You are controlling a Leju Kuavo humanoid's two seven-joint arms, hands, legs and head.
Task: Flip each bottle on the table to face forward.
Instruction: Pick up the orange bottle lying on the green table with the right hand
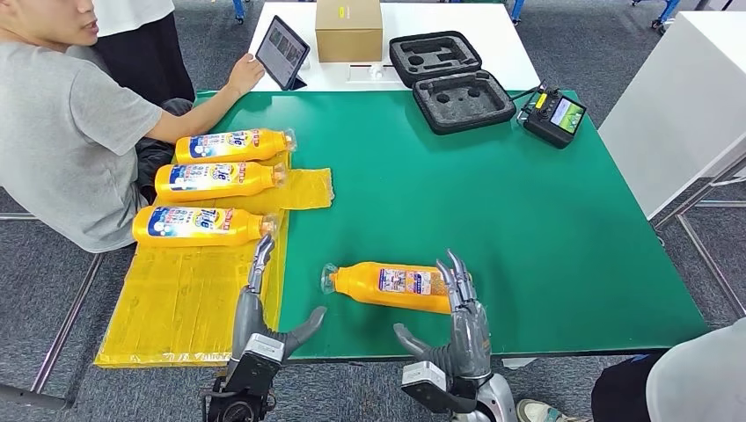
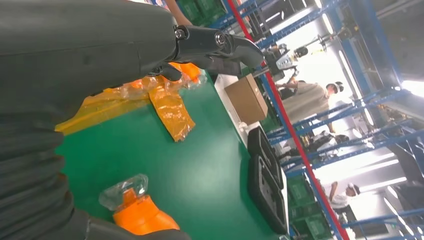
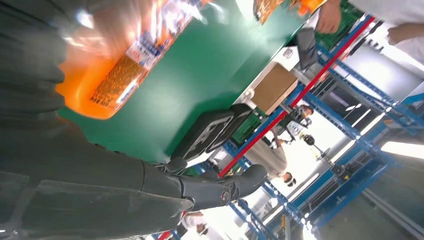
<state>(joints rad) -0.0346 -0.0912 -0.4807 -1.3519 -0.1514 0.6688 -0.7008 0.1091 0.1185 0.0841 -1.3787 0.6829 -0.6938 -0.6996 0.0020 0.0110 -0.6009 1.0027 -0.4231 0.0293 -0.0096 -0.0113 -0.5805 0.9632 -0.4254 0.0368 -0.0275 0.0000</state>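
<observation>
You face a table covered in a green mat (image 1: 493,220), standing on a grey carpeted floor (image 1: 607,53). A white table (image 1: 422,26) butts against its far edge, and a white cabinet (image 1: 677,105) stands off to your right, with thin metal frame legs (image 1: 695,237) below it. In the wrist views you see blue metal shelving racks (image 2: 370,45) with a red rail (image 2: 285,120) running along them, bright light (image 2: 330,65) washing out the space behind.

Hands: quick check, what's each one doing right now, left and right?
Left hand: open, fingers spread, holding nothing.
Right hand: open, fingers at the base of the lone bottle, no grip visible.
</observation>
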